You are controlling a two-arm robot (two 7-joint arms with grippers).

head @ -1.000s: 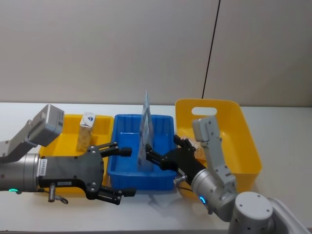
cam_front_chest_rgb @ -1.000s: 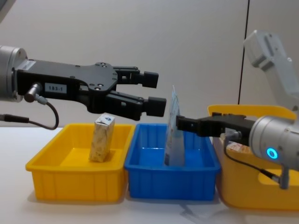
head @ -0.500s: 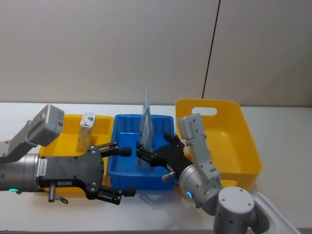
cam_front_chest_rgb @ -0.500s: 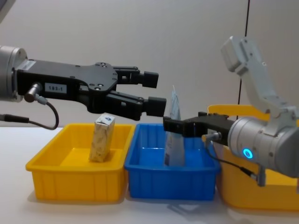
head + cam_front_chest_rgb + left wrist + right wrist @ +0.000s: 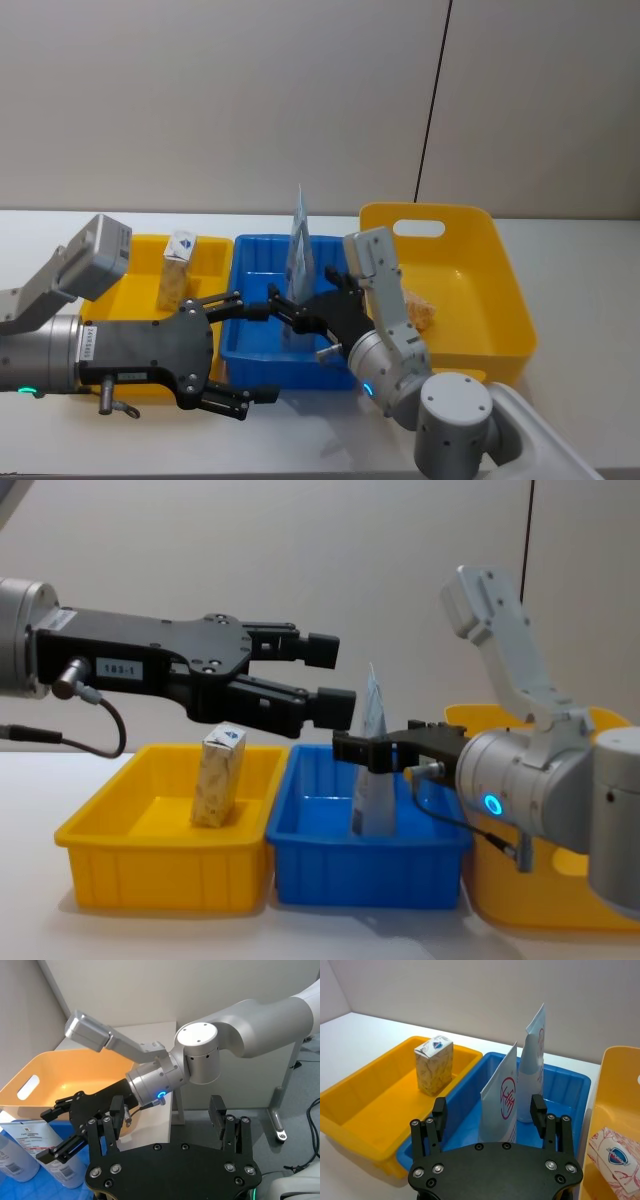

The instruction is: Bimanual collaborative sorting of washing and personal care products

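A beige carton [image 5: 178, 268] [image 5: 218, 777] stands upright in the yellow tray [image 5: 140, 252]. Two tall products stand in the blue tray [image 5: 360, 870]: a pale blue tube [image 5: 532, 1060] [image 5: 299, 255] and a white one with a red round logo [image 5: 502, 1100]. A white box with red floral print [image 5: 418, 312] [image 5: 615, 1157] lies in the big yellow bin [image 5: 500, 290]. My right gripper [image 5: 290, 312] [image 5: 345, 750] hovers open over the blue tray, level with the tube and empty. My left gripper [image 5: 258, 352] [image 5: 335, 678] is open and empty, held high over the border between the two trays.
The two trays and the handled bin sit side by side on a white table [image 5: 580, 240], trays touching. A plain wall rises close behind. The right forearm [image 5: 520, 790] stretches across the bin's left part.
My right gripper has moved a little left over the blue tray, its open fingers now on either side of the standing tube. The left arm and all products have stayed put.
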